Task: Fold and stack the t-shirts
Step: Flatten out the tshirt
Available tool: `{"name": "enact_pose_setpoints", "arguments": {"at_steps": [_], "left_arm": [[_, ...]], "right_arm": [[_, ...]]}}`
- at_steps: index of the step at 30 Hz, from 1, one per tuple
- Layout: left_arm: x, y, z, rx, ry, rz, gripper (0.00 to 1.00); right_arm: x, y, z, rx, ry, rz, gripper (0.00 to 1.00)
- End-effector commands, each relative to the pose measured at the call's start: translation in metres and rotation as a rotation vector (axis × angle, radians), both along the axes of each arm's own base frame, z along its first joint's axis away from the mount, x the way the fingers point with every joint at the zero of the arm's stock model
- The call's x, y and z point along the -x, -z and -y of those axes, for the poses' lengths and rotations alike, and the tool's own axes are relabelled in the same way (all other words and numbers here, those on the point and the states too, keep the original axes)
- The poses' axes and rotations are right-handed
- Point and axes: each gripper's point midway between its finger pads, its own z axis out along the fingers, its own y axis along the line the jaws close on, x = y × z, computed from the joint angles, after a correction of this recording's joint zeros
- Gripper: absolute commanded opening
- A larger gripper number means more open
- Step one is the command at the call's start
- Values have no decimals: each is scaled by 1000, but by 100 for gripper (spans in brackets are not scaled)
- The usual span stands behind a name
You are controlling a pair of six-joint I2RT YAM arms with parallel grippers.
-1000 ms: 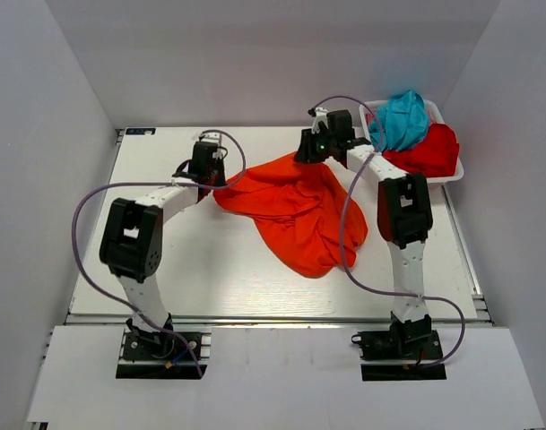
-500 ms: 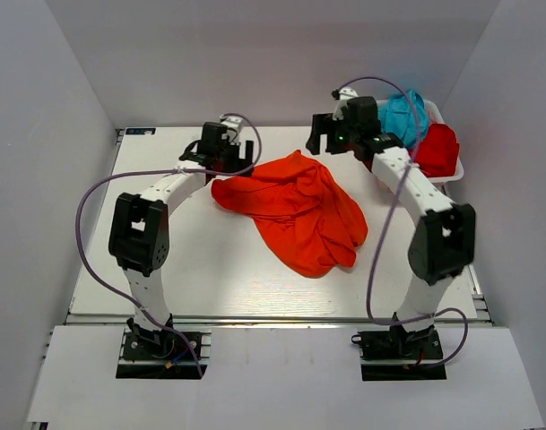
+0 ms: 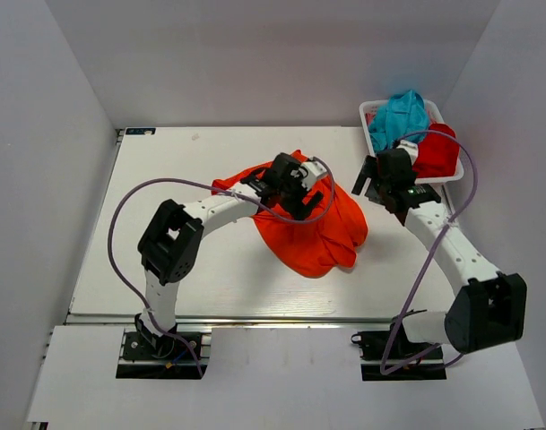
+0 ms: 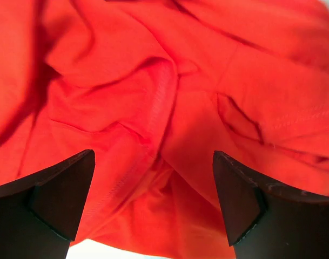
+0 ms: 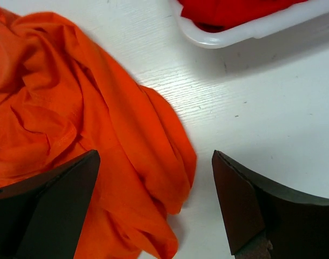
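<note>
**Both my grippers apart, left over the orange-red shirt, right at its edge**

The white bench (image 3: pixel 190 279) fills my working space, with grey walls (image 3: pixel 66 134) on the left, far and right sides. My left arm (image 3: pixel 169 246) rises from its base to an elbow over the left half, and its forearm reaches right and away to the middle. My right arm (image 3: pixel 456 255) bends at an elbow low on the right, and its forearm runs up and left toward the far right corner.

The orange-red shirt (image 3: pixel 317 228) lies crumpled in a heap at the middle of the bench, right of centre. White bench shows wide to its left and along the near edge, with a narrower strip behind it.

The basket (image 3: pixel 366 111) sits in the far right corner, apart from the heap, with a strip of bench between them. In it the teal shirt (image 3: pixel 398 116) is bunched on top of the deep red shirt (image 3: pixel 438 148).

My left gripper (image 4: pixel 153 162) hangs close over the folds, fingers spread with nothing clamped between them. I cannot tell whether the tips touch the cloth. My right gripper (image 5: pixel 153 159) is also spread and holds nothing. It is over the heap's right edge, near the basket rim (image 5: pixel 234 35).
</note>
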Motion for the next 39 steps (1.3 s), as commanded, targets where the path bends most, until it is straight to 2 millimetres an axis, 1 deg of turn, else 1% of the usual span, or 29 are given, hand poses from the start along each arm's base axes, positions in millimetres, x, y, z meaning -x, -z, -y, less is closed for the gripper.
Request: {"name": "enact_pose_setpoints", "arguments": {"at_steps": [1,2,4,6,7,9,10,11,12,13,14,15,16,17,18,19,20,21,24,25,26,30,32,33,34,35,36,37,39], "left_arm": [[-12,9,-7,-63,-24,72,100],[-10,21,-6,-94,-30,69,100],[-11,27,-4,-113,-39,72,100],[-19,25,-7,-116,-71,109,100],[-20,28,-5,-128,-83,122,98],[-27,23,-7,-127,-114,157,89],[-29,34,-8,-153,-120,143,87],[-29,37,-8,-161,-119,136,84],[-30,35,-8,-162,-119,135,74],[-30,42,-9,-177,-124,130,69],[-30,42,-10,-177,-124,130,62],[-28,47,-14,-192,-131,125,48],[-32,38,-10,-168,-134,148,41],[-31,37,-11,-154,-144,146,33],[-29,30,-12,-133,-155,151,21],[-33,20,-10,-97,-182,178,0],[-32,19,-12,-89,-184,186,0],[-32,2,-7,-40,-189,199,0],[-26,-17,-1,36,-184,185,0],[-26,-33,-1,87,-203,178,0],[-26,-39,-5,109,-211,165,0],[-19,-69,-11,160,-233,182,0],[-15,-74,-13,182,-251,165,0],[-13,-82,-15,196,-257,165,0],[-13,-82,-16,201,-276,161,0],[-12,-86,-20,195,-284,163,0],[-12,-86,-22,188,-299,155,0],[-11,-89,-25,185,-306,158,0],[-10,-90,-31,171,-334,158,0]], "right_arm": [[12,-20,16,-59,138,53,90],[19,-14,15,-61,125,27,90],[27,-14,13,-77,103,24,90],[34,-8,12,-86,86,9,90],[36,-8,11,-90,76,11,90],[39,-8,11,-83,62,9,90],[41,-6,11,-80,59,5,90],[42,-7,13,-80,60,9,90],[43,-6,13,-78,58,6,90],[45,-5,14,-75,56,4,90],[45,-3,13,-77,56,-1,90],[46,-3,11,-82,42,-4,90],[47,-1,7,-88,15,-8,90],[49,2,6,-78,-8,-21,90],[52,8,2,-86,-40,-43,90],[55,11,-3,-87,-83,-59,90],[59,20,-7,-84,-116,-86,90],[64,27,-8,-71,-145,-106,90],[76,40,-16,-75,-228,-159,90],[81,44,-17,-75,-247,-181,90],[88,48,-21,-83,-288,-206,90],[108,62,-20,-91,-308,-252,90],[115,71,-18,-89,-310,-264,86],[118,74,-24,-118,-337,-269,84],[122,80,-26,-130,-344,-284,82],[116,79,-30,-142,-363,-254,80],[118,79,-39,-182,-395,-253,79],[119,89,-42,-194,-407,-270,77],[115,94,-50,-232,-424,-263,74]]}}
